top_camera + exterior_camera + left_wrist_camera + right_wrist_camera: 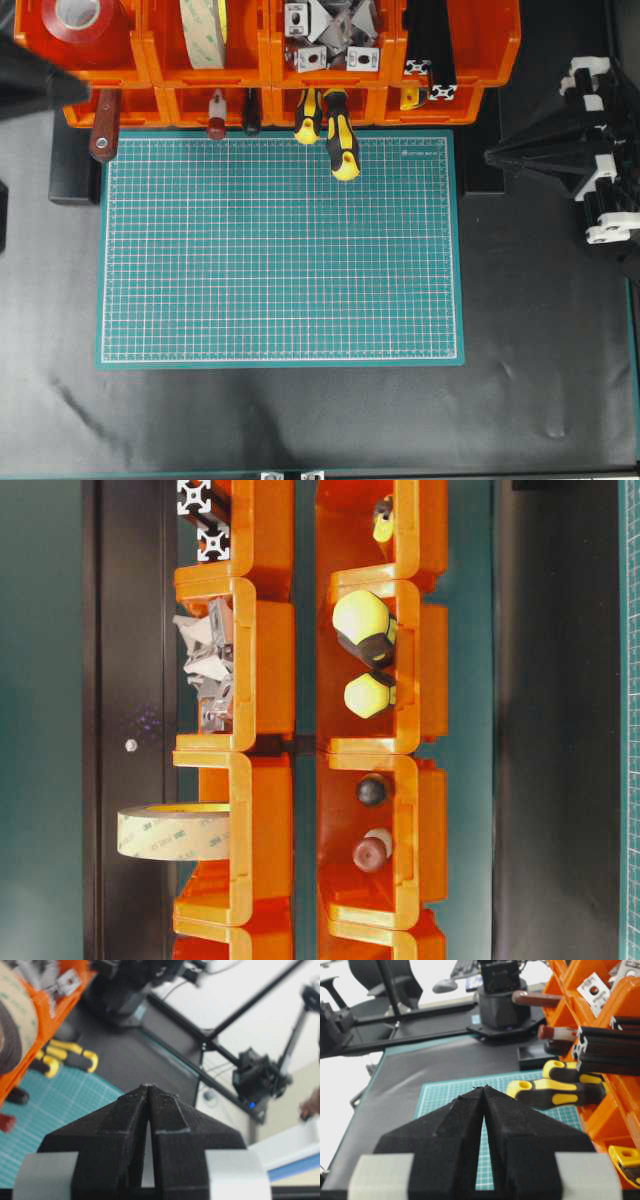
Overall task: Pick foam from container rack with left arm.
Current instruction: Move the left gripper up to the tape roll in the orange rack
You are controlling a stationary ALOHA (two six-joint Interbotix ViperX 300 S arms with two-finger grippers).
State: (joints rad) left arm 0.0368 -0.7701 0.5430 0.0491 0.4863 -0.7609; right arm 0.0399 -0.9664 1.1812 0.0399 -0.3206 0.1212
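Since the foam tape roll (203, 32) stood untouched in the container rack (262, 62), in the upper-row bin second from the left in the overhead view, the step in hand looked like the approach, with nothing of the pick yet done. The left gripper (149, 1087) had its black fingers pressed together at the tips, holding nothing, and it sat at the left edge of the overhead view, near the rack's left end and apart from the roll. The right gripper (484, 1089) was likewise closed tip to tip and empty, parked off the right side of the green cutting mat (280, 250). To do the approach well, the left fingers would need to spread before reaching the bin, then straddle the roll's narrow band, one finger on each flat face, since the ring stood on edge. The roll's axis ran level, along the row of bins, so its flat faces looked left and right and its tan band faced up and out of the bin's open front; in the table-level view the roll jutted clear above the bin's rim. The neighbouring red tape roll (78, 14) in the bin to the left lay close and should be avoided, as should the wooden tool handles (104, 137) below.
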